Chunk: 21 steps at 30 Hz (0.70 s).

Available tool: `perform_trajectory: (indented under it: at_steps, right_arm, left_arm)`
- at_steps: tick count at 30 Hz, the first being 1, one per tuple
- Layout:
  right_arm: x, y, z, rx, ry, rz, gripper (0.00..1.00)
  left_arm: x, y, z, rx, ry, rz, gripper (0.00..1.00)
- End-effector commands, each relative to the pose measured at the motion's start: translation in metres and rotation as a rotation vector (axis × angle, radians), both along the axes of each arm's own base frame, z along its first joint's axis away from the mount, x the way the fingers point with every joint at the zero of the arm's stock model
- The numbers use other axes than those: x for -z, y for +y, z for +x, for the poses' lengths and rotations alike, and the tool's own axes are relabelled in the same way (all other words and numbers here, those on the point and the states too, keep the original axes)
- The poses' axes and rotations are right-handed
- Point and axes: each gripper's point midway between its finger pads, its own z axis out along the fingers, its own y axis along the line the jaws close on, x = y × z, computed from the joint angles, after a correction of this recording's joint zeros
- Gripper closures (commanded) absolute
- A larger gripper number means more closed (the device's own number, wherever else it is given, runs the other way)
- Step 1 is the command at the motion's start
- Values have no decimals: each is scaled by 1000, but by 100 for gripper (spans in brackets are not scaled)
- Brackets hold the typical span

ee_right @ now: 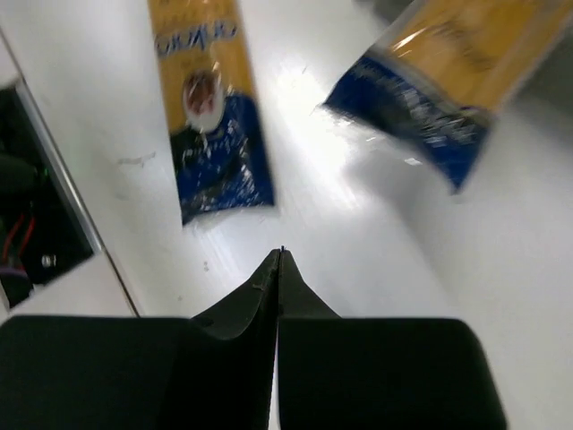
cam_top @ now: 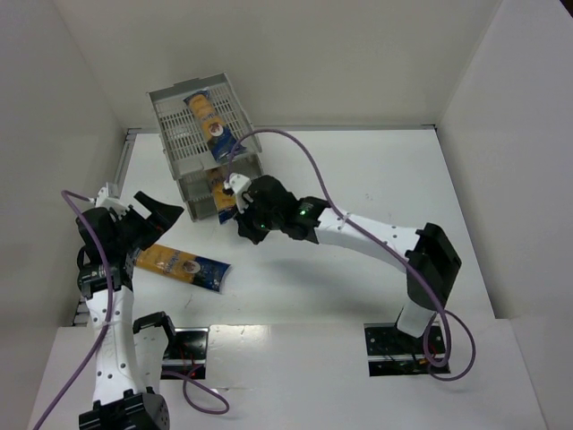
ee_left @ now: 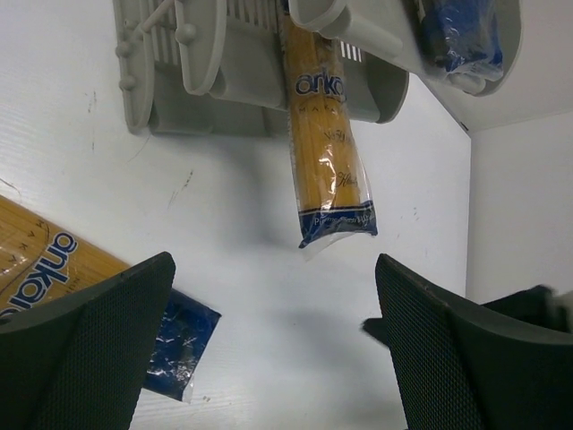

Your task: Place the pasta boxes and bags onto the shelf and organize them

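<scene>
Roughly two-thirds done, judging by positions. One spaghetti packet [cam_top: 211,121] on the shelf [cam_top: 179,134] top tray, beyond both hands. Second packet [ee_left: 327,170] only half inside a lower tray, jutting out just ahead of the right hand [ee_right: 279,255], pressed together and empty. Third packet [cam_top: 183,264] lying on the table [cam_top: 358,179], just beside the left hand [ee_left: 273,264], spread wide.

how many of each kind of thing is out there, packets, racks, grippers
pasta packets: 3
tray rack: 1
grippers: 2, the left gripper open and the right gripper shut
total: 6
</scene>
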Motion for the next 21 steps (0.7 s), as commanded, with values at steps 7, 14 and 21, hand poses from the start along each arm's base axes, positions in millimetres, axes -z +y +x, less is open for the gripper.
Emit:
perform_trajectory:
  at_steps: [7,14,21]
  right_arm:
    - [27,47,33,-10,-126,10,100]
    - [28,52,92,191,-252,8,100]
    - [7,74,126,278,-337,62,100]
  left_arm:
    - [-2,-4,0,8,-12,-31,0]
    - [-5,-2,-1,-10,-18,-19,0]
    - [-5,-2,-1,-10,-18,-19,0]
